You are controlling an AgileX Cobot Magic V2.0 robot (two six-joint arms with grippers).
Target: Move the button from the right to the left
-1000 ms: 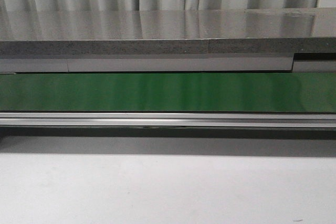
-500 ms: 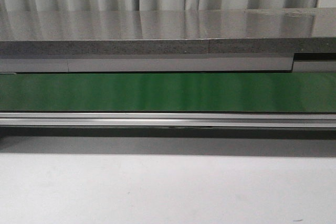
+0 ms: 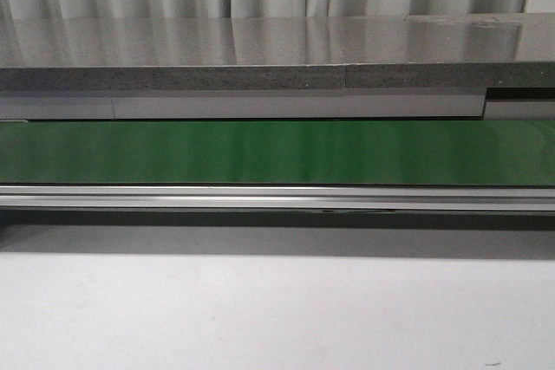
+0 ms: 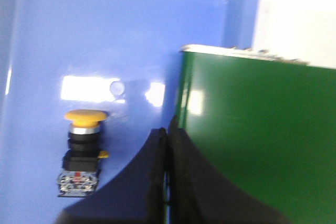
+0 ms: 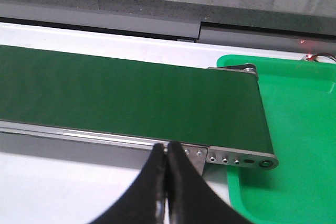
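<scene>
The green belt (image 3: 277, 152) runs bare across the front view, white desk (image 3: 277, 309) in front of it. At one belt end the blue tray (image 4: 131, 24) holds the button (image 4: 82, 148), beside the belt's edge, partly blurred. Left gripper (image 4: 167, 145) pinched closed, empty. At the other end sits the green tray (image 5: 294, 129), cut off; right gripper (image 5: 167, 161) closed on nothing.

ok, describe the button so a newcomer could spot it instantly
Find the blue tray beside the end of the green belt. The button lies on the tray floor: a yellow-orange cap on a black body, the only object in that tray.
</scene>
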